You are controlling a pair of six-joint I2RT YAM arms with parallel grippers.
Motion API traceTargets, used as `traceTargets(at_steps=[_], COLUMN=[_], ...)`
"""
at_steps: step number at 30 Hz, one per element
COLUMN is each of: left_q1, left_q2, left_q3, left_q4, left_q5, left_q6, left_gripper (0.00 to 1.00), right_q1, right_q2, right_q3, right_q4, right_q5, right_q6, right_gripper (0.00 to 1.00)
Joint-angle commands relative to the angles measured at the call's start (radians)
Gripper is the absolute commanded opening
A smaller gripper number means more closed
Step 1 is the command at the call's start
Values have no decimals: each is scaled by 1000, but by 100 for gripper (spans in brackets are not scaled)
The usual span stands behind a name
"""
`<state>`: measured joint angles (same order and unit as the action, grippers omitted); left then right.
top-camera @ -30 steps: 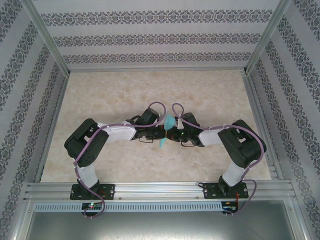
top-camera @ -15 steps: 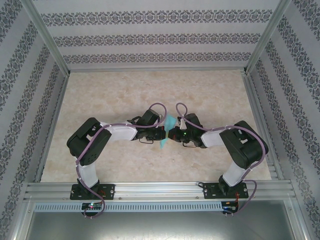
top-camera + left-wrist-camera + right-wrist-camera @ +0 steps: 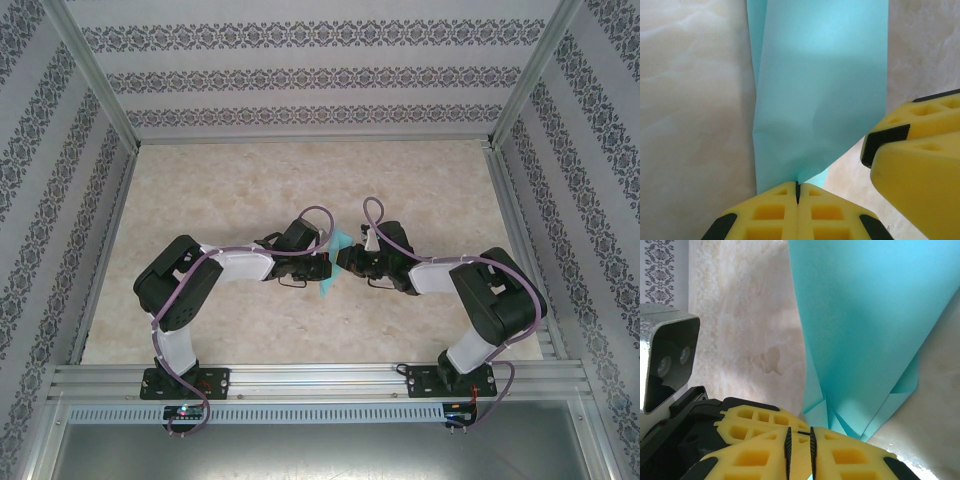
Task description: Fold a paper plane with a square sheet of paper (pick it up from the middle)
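Paper plane (image 3: 820, 100) in left gripper (image 3: 797, 189), right gripper (image 3: 799, 435) slightly open beside it

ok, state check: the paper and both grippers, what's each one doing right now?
square sheet of paper: folded into several layers, one end pinched.
left gripper: shut on the square sheet of paper.
right gripper: jaws a narrow crack apart, no paper seen between them, tips right beside the folded end.
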<state>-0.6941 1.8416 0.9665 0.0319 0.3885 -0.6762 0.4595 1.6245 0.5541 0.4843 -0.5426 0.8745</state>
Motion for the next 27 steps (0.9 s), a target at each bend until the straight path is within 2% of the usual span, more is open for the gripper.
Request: traceTargets(at_steps=[1,21,24,27], left_q1=[-14,-27,-30,-32], left_q2=[-1,35,39,36], left_q3=[15,104,109,115], left_q4=[-7,-114,-115,-119], left_q5=[8,39,43,44], left_q6=[40,150,157,164], left_gripper=[7,10,10,12], right_q1=[-13,-16,-17,-16], right_q2=[25,101,116,123], right_q3=[17,58,58,58], right_q4=[30,41,45,35], right_q5=[-23,-51,-54,-51], right_q6=[10,15,17,11], right_gripper=[23,26,24,18])
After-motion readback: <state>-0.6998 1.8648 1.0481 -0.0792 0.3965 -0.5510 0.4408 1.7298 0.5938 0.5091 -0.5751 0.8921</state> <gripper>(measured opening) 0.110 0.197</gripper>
